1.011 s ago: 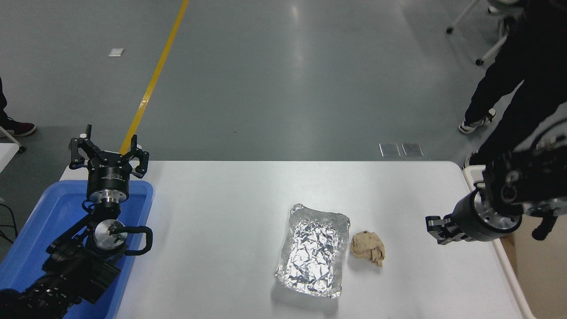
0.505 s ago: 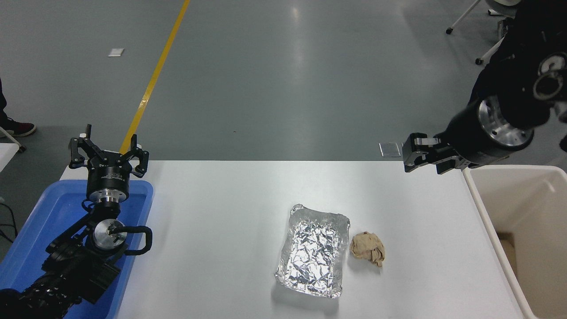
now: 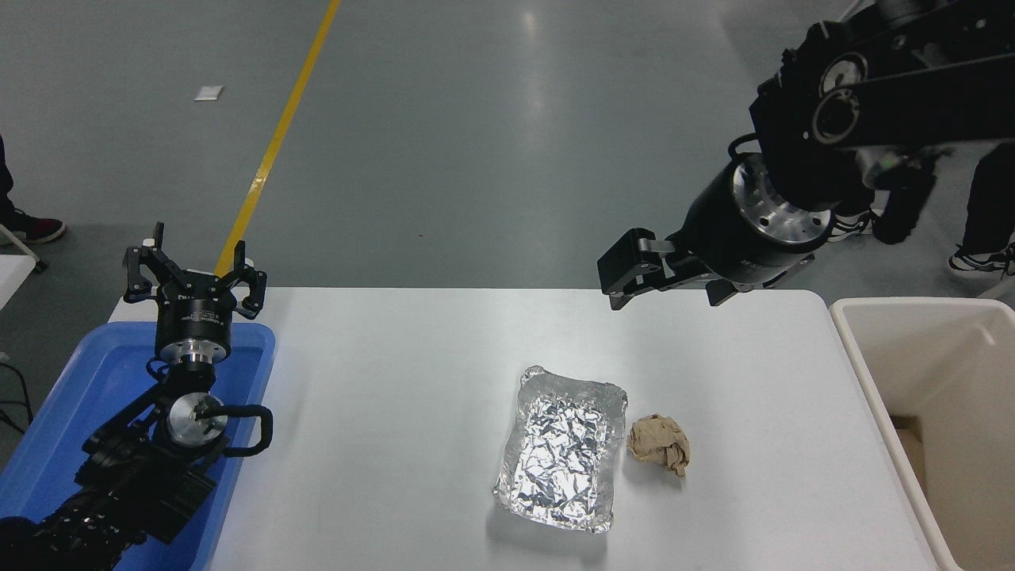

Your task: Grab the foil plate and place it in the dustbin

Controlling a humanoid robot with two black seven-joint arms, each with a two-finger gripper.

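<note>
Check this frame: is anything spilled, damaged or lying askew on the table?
Nothing spilled. The foil plate lies flat, crinkled and slightly skewed to the table's edges, with a crumpled brown paper ball beside it. The dustbin stands upright.

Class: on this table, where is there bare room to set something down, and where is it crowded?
Bare: the white table between the blue tray and the foil plate; also between the paper ball and the dustbin. Crowded: plate and ball, almost touching.

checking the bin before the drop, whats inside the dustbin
The dustbin at the table's right edge shows plain cream inner walls and a brownish patch low down near, which cannot be identified. Most of its interior runs out of the picture, so the rest cannot be seen.
</note>
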